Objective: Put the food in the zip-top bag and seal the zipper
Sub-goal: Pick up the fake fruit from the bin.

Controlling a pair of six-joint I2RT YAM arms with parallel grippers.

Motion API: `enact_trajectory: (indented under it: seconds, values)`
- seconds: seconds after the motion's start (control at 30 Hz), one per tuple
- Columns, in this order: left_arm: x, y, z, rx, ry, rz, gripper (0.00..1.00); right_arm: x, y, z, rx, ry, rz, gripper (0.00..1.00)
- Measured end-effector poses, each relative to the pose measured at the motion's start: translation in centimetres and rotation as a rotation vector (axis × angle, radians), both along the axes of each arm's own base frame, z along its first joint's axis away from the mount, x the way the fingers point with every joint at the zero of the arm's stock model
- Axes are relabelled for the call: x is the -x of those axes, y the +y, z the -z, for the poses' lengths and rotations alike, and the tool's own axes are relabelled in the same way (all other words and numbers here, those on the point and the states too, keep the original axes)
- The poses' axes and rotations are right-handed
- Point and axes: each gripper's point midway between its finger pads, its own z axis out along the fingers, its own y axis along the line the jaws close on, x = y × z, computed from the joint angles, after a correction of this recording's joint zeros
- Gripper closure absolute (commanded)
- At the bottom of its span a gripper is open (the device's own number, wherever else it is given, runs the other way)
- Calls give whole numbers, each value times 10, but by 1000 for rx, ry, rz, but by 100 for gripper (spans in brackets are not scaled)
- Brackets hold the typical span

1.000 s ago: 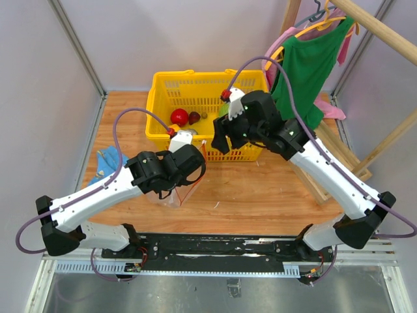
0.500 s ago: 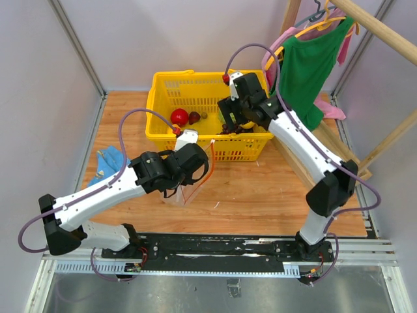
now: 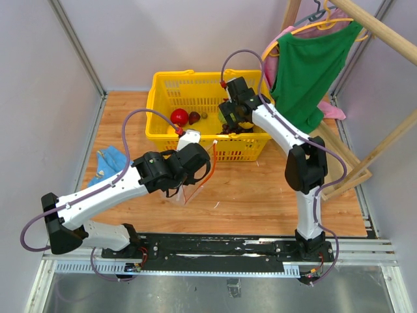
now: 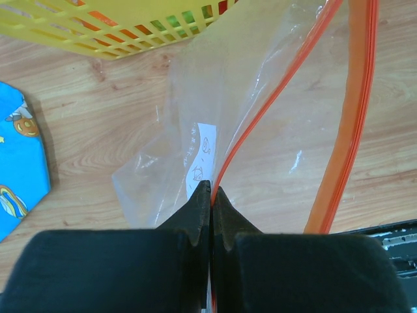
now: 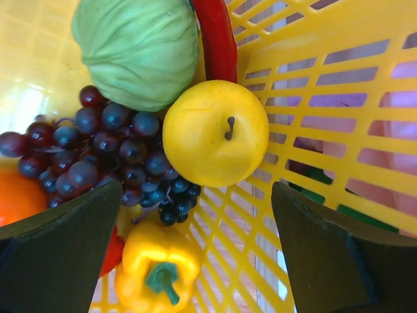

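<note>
Right end effector (image 5: 197, 189) spread wide, yellow fruit (image 5: 215, 134) ahead between fingers

Wood tabletop (image 3: 260, 195) w/ grey walls (image 3: 130, 39), wooden rack (image 3: 378, 29) & green top (image 3: 306, 72) at right.

the left arm (image 3: 98, 194) is lying low, stretching from its base at the near left corner toward the middle. its wrist is holding the left gripper (image 4: 210, 193) angled downward, and the jaws are pressing flat together with no gap showing. the right arm (image 3: 277, 130) is standing tall above its base, bending sharply at the elbow and reaching far forward and leftward. the right gripper (image 5: 195, 195) is pointing down, its fingers (image 5: 62, 251) standing wide apart.
</note>
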Motion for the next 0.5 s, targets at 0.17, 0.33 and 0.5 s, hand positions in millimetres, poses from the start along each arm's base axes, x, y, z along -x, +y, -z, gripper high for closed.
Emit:
enact_trajectory:
  seconds: [0.17, 0.33, 0.5]
  values:
    - [0, 0, 0, 1, -1, 0, 100, -13, -7, 29, 58, 20, 16, 2]
    - [0, 0, 0, 1, -2, 0, 100, -26, -12, 51, 87, 32, 36, 2]
    - [-1, 0, 1, 0, -1, -1, 100, -34, -11, 57, 70, 25, 37, 2]
